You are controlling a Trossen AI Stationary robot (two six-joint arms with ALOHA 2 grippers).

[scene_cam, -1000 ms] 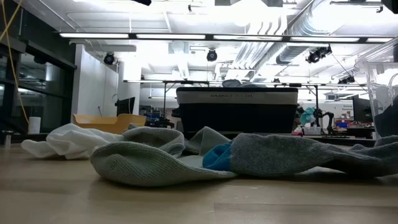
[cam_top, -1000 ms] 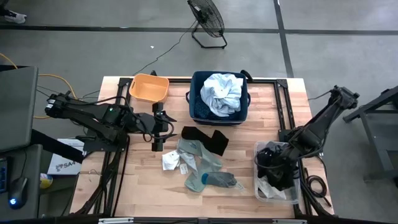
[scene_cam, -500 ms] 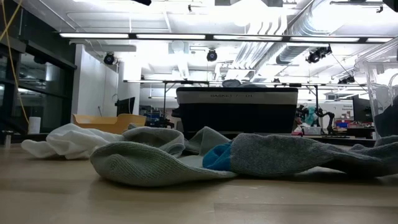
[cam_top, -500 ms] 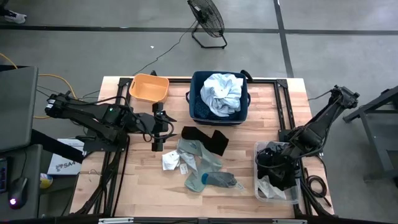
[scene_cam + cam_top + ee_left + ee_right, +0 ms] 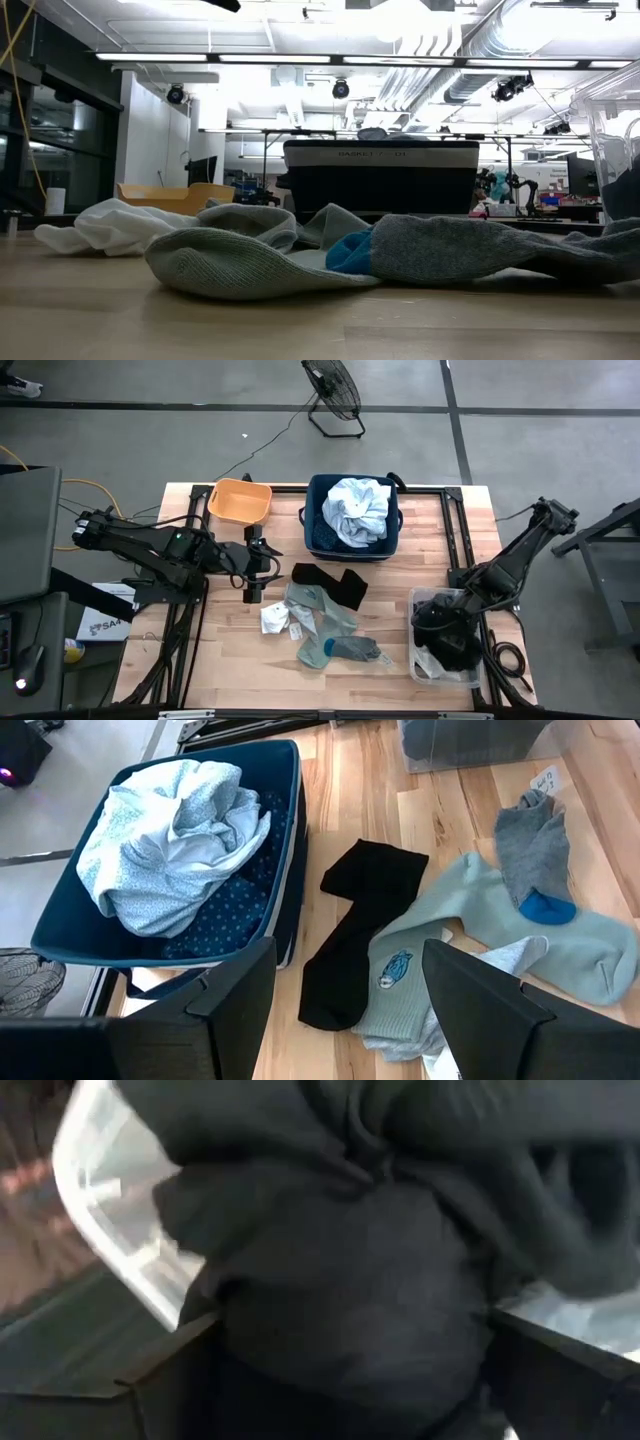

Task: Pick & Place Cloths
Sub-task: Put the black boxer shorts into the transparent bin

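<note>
You have one worktop (image 5: 200, 660) carrying three containers: one navy fabric bin (image 5: 316, 500) at the far middle, one orange tub (image 5: 239, 500) at the far left, and one clear plastic box (image 5: 420, 666) at the near right.

In the bin you can count two garments: one pale blue-white shirt (image 5: 358, 510) on top of one dark-blue dotted shirt (image 5: 235, 900).

Loose on the worktop you have one black piece (image 5: 330, 582), two grey-green socks, one with a blue heel (image 5: 338, 650) and one paler (image 5: 318, 608), and one small white piece (image 5: 275, 622).

In the clear box you can see one dark garment (image 5: 340, 1290); anything else in there is too hidden to count.

Two arms, one pincer each: left pincer (image 5: 252, 588) and right pincer (image 5: 445, 640).
</note>
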